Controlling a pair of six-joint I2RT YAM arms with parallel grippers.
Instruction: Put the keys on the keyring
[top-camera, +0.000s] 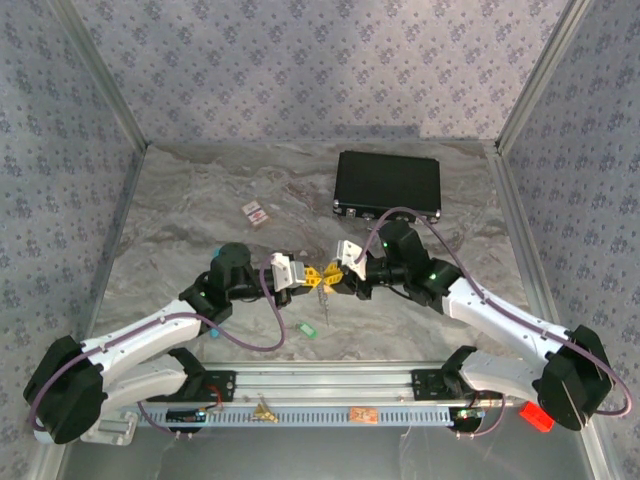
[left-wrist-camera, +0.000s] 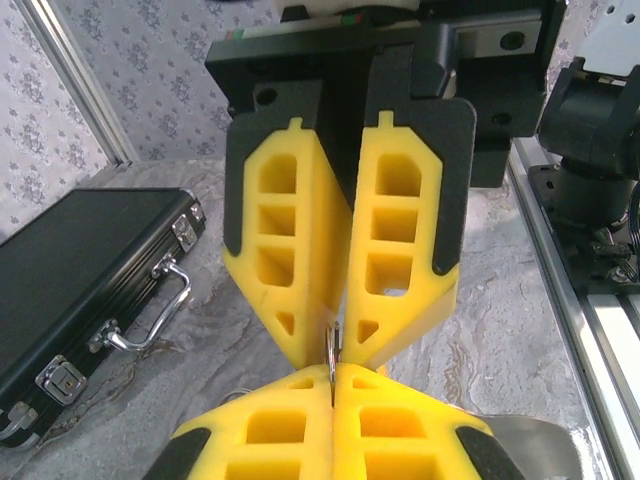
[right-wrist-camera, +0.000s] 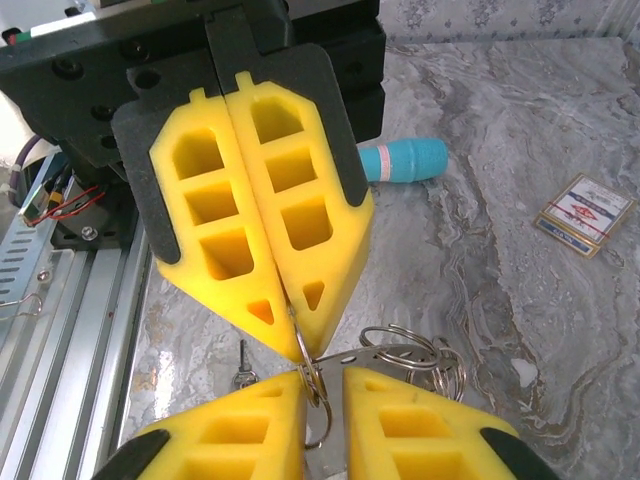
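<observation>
Keyring (right-wrist-camera: 395, 352) pinched in left gripper (right-wrist-camera: 296, 332) fingers, mostly hidden; right gripper (right-wrist-camera: 325, 400) fingers' closure around it unclear

Shows white links (top-camera: 130, 345) and black joints (top-camera: 235, 265), trails purple cables (top-camera: 245, 347), ends in yellow cut-out fingers (left-wrist-camera: 315, 260) on black plates (left-wrist-camera: 236, 200).

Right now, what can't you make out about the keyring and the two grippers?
- Right wrist: whether the right gripper grips the keyring; bottom edge cuts its fingers.
- Left wrist: keyring mostly hidden behind yellow fingers.
- Top: ring too small, covered where left gripper meets the right.
</observation>
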